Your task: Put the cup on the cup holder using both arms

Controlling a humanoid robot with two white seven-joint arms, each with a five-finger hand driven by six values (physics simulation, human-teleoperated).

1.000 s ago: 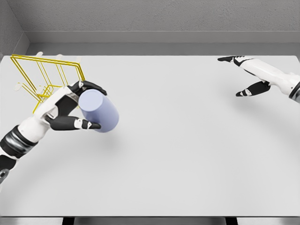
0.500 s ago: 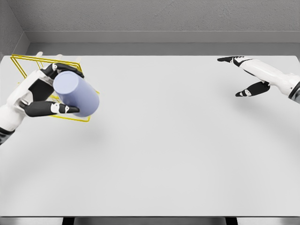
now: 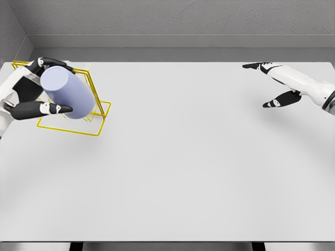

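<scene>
One hand does the work: at ten o'clock on the tabletop the left hand grips the lavender cup, tilted, in front of the yellow wire cup holder. Placing is underway; next, seat the cup on the rack and release. At two o'clock the right hand hovers, fingers spread, empty.
</scene>
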